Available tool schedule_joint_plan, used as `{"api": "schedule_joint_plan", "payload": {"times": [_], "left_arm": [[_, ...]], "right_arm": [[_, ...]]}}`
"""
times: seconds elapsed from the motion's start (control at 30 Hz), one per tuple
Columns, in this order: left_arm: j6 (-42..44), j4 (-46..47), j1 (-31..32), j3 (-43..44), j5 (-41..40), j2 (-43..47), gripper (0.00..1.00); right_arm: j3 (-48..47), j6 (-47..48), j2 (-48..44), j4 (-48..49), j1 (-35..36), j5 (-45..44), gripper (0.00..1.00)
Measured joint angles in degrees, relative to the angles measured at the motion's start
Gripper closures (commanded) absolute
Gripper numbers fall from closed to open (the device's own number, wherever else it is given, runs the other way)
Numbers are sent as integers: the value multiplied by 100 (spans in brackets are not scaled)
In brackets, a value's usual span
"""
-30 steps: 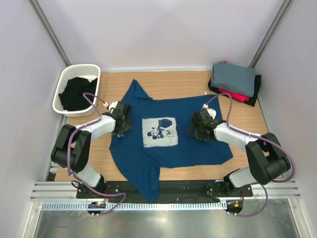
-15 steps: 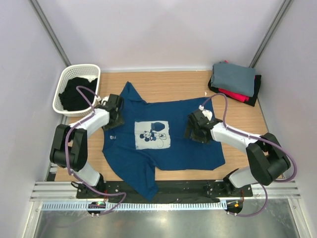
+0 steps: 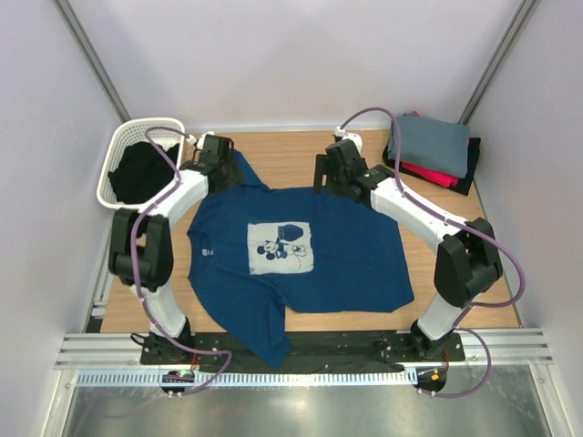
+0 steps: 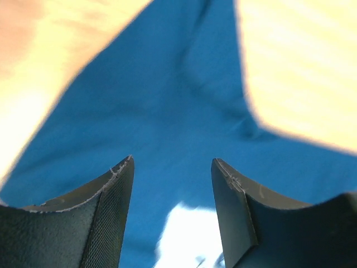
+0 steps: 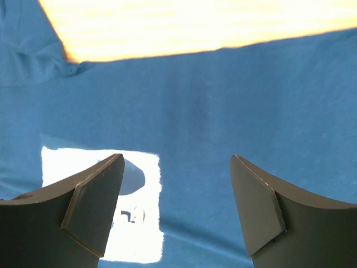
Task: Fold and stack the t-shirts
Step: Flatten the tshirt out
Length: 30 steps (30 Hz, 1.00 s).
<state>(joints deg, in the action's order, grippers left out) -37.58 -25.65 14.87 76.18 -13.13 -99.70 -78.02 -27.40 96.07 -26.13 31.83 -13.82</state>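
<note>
The navy t-shirt [image 3: 301, 246] lies spread print-up in the middle of the bench [image 3: 291, 150]. I judge the risk to be a shallow or uneven pinch along its far edge, where the sleeve [image 3: 244, 173] at 11 o'clock is rumpled, dragging the cloth into a crooked fold. Both arms stretch toward 12 o'clock, the left gripper [image 3: 217, 150] over that sleeve and the right gripper [image 3: 328, 168] over the far edge, jaws apart and empty.

Wooden table [image 3: 282, 155] bears navy tee [image 3: 346, 255] (spread flat), basket [image 3: 150, 122], folded stack [image 3: 428, 138].
</note>
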Motion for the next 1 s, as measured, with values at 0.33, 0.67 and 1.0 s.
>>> {"api": "schedule_joint_plan", "payload": {"times": [0.33, 0.67, 1.0], "left_arm": [[-863, 1099, -120, 710, 529, -1897, 60], [-1174, 1506, -496, 1449, 780, -2411, 61], [-1169, 1563, -514, 1458, 890, -2577, 51]], "right_arm": [[415, 118, -46, 4, -284, -345, 22], [765, 57, -92, -120, -570, -385, 22], [765, 59, -92, -129, -697, -382, 22]]}}
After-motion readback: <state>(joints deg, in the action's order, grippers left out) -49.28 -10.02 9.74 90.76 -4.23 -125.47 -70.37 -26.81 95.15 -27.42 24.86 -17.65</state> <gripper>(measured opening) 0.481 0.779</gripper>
